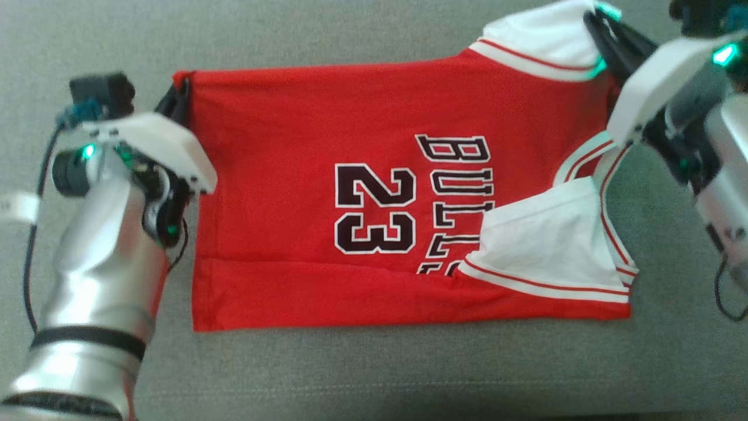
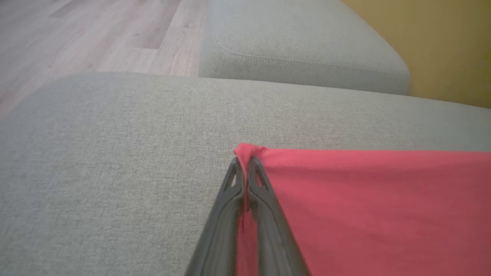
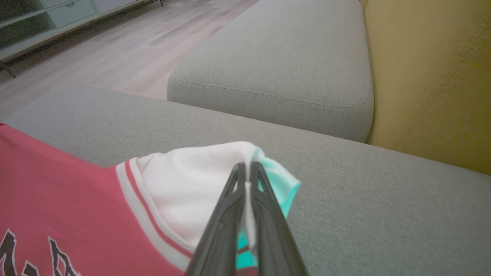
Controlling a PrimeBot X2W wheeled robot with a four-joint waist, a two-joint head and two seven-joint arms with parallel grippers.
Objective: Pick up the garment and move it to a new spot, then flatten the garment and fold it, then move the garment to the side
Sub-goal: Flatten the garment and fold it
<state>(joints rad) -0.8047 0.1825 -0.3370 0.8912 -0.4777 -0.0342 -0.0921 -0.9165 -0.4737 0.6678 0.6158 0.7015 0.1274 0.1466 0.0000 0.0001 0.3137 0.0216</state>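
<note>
Left gripper (image 2: 243, 164) clenched on the red hem corner (image 2: 250, 149), cloth pinched between both fingers; right gripper (image 3: 248, 168) clenched on the far white sleeve (image 3: 184, 180), fabric bunched at the tips. So both arms hold the jersey (image 1: 327, 175) along its far edge, one at each end. Jersey itself lies on the grey cushion (image 1: 374, 374), front up, spread mostly smooth, number and team print readable in head view. Near sleeve (image 1: 549, 240) is turned in over part of the print, and a crease runs along the near long edge, which looks like a first fold laid in, can't be sure. Read on progress: relocate looks done, flatten looks done, fold partly in. Holding both far corners suggests the far edge is the next side to bring over toward the near edge. Left after that, as I judge it: at least one crosswise fold to make it compact, then the move to the side. Risk: sleeve grip is on bunched loose cloth, may drag unevenly
</note>
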